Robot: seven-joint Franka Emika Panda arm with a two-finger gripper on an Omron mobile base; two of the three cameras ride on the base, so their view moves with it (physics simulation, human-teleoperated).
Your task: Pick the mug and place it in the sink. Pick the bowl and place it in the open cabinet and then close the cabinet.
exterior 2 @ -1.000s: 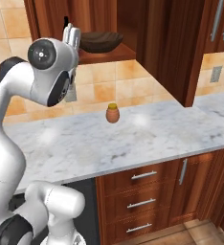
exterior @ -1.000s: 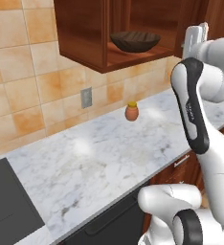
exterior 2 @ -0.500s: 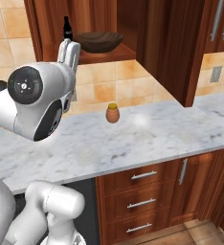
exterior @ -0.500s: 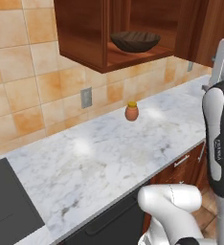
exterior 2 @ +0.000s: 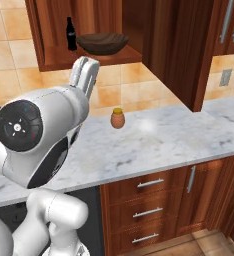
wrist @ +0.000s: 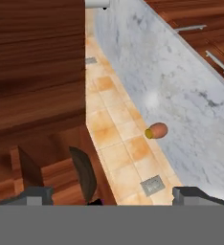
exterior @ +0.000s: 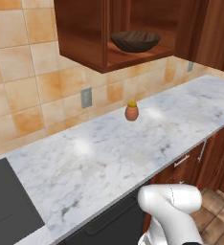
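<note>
Right base view: wide dark brown wood-grain bowl (exterior 2: 103, 43) sits in open reddish-brown wooden cabinet (exterior 2: 49, 30); hand (wrist: 109, 203) spread wide, holding nothing.

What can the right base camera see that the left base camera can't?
The right base view alone has a small dark bottle on the cabinet shelf beside the bowl, and the open cabinet door. The left base view alone has a dark cooktop at the counter's left end. Both share the bowl, the yellow-lidded jar, the marble counter and a wall outlet.
</note>
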